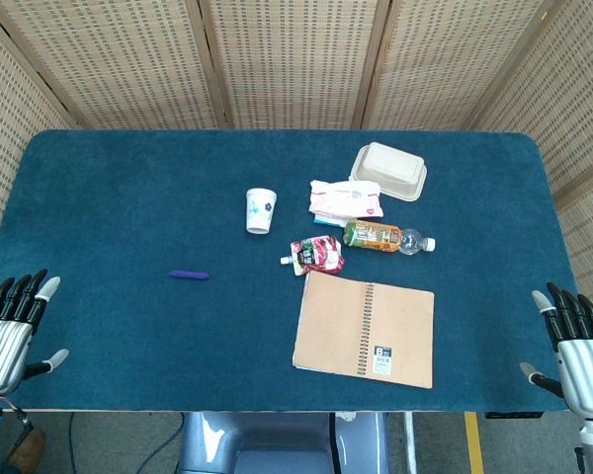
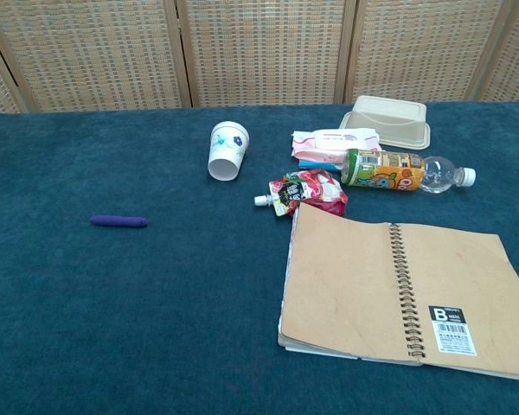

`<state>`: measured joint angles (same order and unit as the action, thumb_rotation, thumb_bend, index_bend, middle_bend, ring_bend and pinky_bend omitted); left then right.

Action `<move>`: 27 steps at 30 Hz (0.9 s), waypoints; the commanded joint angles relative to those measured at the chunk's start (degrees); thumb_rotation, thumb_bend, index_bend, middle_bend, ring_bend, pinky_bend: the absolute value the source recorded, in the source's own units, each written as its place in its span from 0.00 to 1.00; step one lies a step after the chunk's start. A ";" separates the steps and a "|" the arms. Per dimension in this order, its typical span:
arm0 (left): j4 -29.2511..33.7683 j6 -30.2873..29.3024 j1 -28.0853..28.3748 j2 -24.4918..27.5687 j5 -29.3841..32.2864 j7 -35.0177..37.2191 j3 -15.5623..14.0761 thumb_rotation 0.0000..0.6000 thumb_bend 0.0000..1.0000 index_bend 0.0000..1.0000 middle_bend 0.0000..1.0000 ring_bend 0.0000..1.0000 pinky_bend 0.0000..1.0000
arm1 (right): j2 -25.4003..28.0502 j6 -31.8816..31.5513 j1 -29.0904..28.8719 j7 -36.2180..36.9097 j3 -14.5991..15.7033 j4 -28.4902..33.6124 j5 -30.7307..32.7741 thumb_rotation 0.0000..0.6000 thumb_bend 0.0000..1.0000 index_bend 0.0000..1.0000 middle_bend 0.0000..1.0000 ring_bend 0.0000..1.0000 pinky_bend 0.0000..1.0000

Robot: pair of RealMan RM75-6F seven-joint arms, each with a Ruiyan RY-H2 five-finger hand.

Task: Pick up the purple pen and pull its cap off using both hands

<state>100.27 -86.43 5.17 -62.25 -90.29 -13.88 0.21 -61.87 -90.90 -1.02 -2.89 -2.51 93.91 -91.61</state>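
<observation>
Here, left hand [image 1: 15,331] empty, fingers apart, right hand [image 1: 573,346] likewise

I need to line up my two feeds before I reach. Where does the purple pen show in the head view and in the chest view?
Head view: purple pen lies left of centre on the blue table, flat, on its own.
Chest view: the pen lies at the left, mid-height.
Shared landmark: the paper cup, up and to the pen's right in both.

The small purple pen [image 1: 189,275] lying on the blue cloth is too small to show where its cap ends. The brown spiral-bound notebook [image 2: 398,290] runs off the chest view's right edge. That view shows neither the left hand [image 1: 10,334] nor the right hand [image 1: 576,349], and the head view's bottom corners cut off both wrists.
</observation>
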 commanded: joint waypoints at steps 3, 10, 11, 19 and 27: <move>-0.20 0.12 0.04 -0.22 -0.01 -0.26 0.01 1.00 0.00 0.00 0.00 0.00 0.00 | 0.09 0.10 -0.02 0.27 0.00 0.05 0.10 1.00 0.00 0.00 0.00 0.00 0.00; -1.90 2.30 1.68 -1.66 0.91 -0.03 1.07 1.00 0.00 0.00 0.00 0.00 0.00 | 0.31 0.25 -0.08 0.83 -0.09 0.45 0.28 1.00 0.00 0.00 0.00 0.00 0.00; -2.54 3.46 2.54 -2.17 1.51 0.26 1.62 1.00 0.00 0.00 0.00 0.00 0.00 | 0.30 0.25 -0.11 0.72 -0.11 0.47 0.25 1.00 0.00 0.00 0.00 0.00 0.00; -12.35 21.25 16.22 -8.91 7.25 5.12 7.88 1.00 0.07 0.25 0.00 0.00 0.00 | -0.18 2.21 -0.77 0.38 -0.14 -0.18 1.45 1.00 0.00 0.00 0.00 0.00 0.00; -24.60 33.81 26.60 -18.31 12.73 3.02 11.24 1.00 0.23 0.37 0.00 0.00 0.00 | -0.52 3.09 -1.05 -0.29 -0.47 -0.46 2.71 1.00 0.00 0.00 0.00 0.00 0.00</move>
<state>79.52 -56.26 28.33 -77.04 -79.85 -10.67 9.76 -62.30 -88.12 -1.98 -3.16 -2.91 93.59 -89.23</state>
